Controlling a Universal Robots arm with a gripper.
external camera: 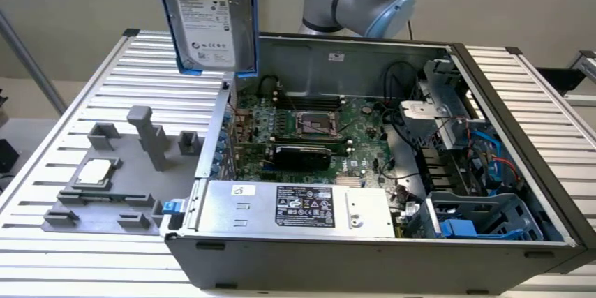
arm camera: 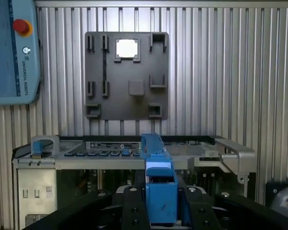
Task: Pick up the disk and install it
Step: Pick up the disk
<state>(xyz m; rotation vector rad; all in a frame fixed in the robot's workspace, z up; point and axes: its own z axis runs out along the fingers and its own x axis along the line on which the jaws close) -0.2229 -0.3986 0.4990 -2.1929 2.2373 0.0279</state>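
The disk [external camera: 209,22], a silver-grey hard drive with a white label in a bright blue carrier, hangs upright in the air above the back left corner of the open computer case [external camera: 233,95]. In the wrist view my gripper [arm camera: 161,211] is shut on the disk's blue carrier edge [arm camera: 161,191], with a black finger [arm camera: 133,211] on either side of it. Below the disk lie the case's side wall and the slatted table.
A grey fixture plate [external camera: 112,172] carrying a small silver CPU chip [external camera: 96,171] lies on the table at the exterior view's left. Inside the case are the motherboard [external camera: 308,127], the power-supply box [external camera: 298,204] and a blue-fitted drive cage [external camera: 475,218]. A teach pendant [arm camera: 12,52] rests on the table.
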